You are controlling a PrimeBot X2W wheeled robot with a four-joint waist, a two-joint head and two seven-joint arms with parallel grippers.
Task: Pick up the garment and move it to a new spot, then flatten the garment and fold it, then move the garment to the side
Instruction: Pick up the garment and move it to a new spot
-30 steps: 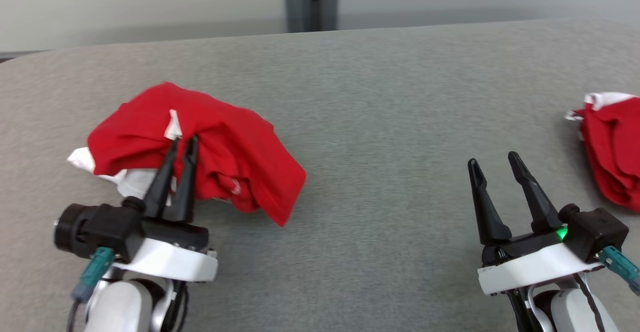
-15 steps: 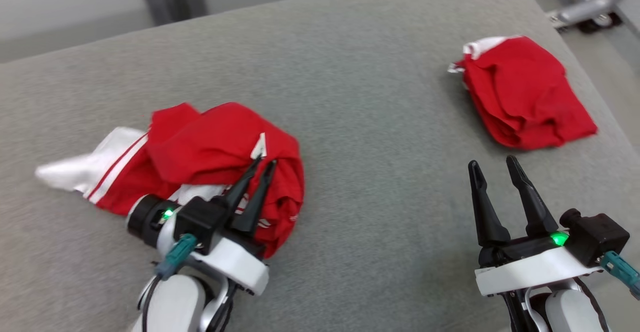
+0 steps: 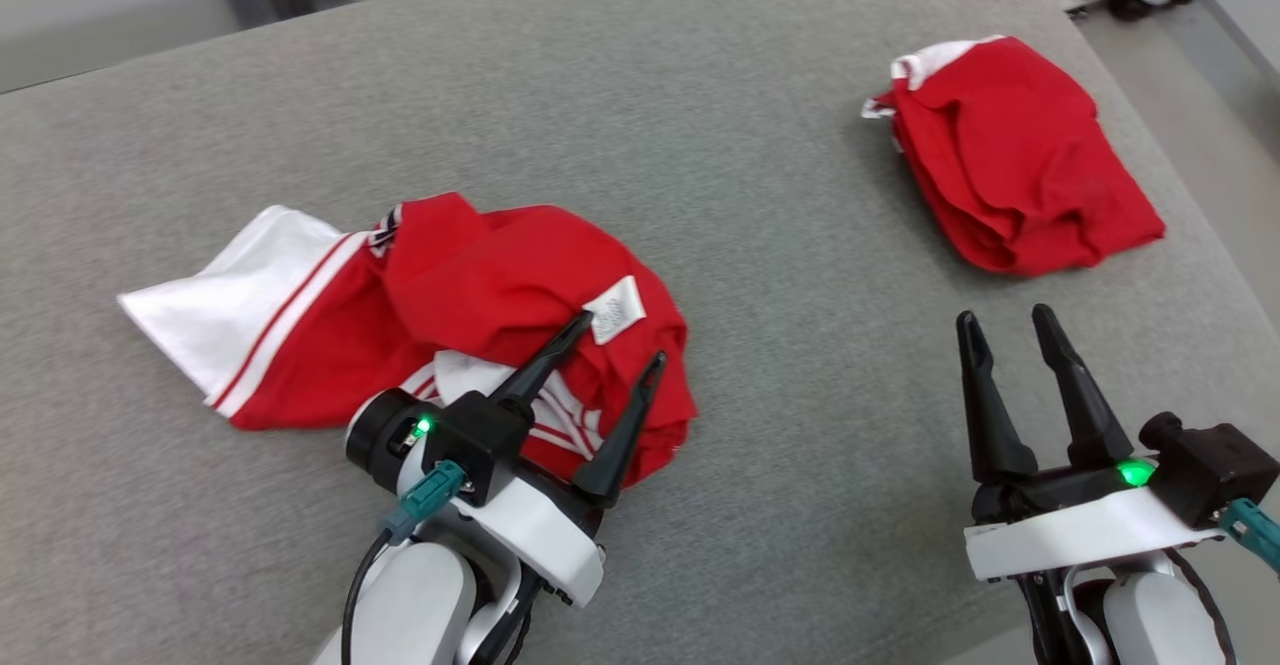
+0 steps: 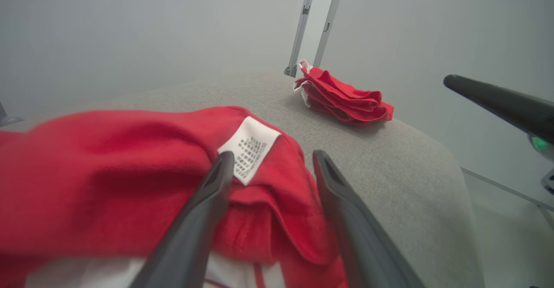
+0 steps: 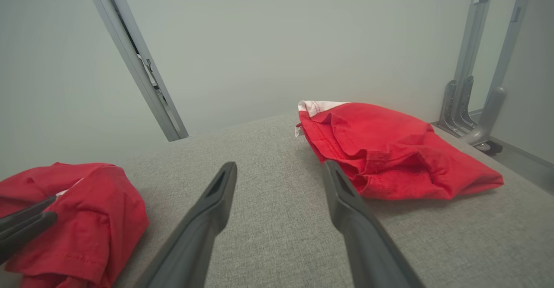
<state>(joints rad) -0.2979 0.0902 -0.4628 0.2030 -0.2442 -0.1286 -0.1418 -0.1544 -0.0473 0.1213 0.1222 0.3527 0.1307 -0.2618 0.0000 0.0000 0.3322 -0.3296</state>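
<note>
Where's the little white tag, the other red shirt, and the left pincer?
white tag (image 3: 615, 310): head view, middle of the tag.
other red shirt (image 3: 1015, 160): head view, middle of its top layer.
left pincer (image 3: 622, 336): head view, midway between its open fingertips.

A folded red shirt (image 3: 1010, 155) lies on the grey table (image 3: 700, 95).

It looked like a robotics lab or test room rather than a home. A broad table (image 3: 800, 125) covered in grey fabric, with rounded corners, stood before bare, pale walls (image 5: 281, 41). Slanted metal struts (image 5: 134, 58) rose at the far left, and a metal frame on a caster (image 3: 1140, 0) stood on the plain floor (image 3: 1220, 145) at the far right.
</note>
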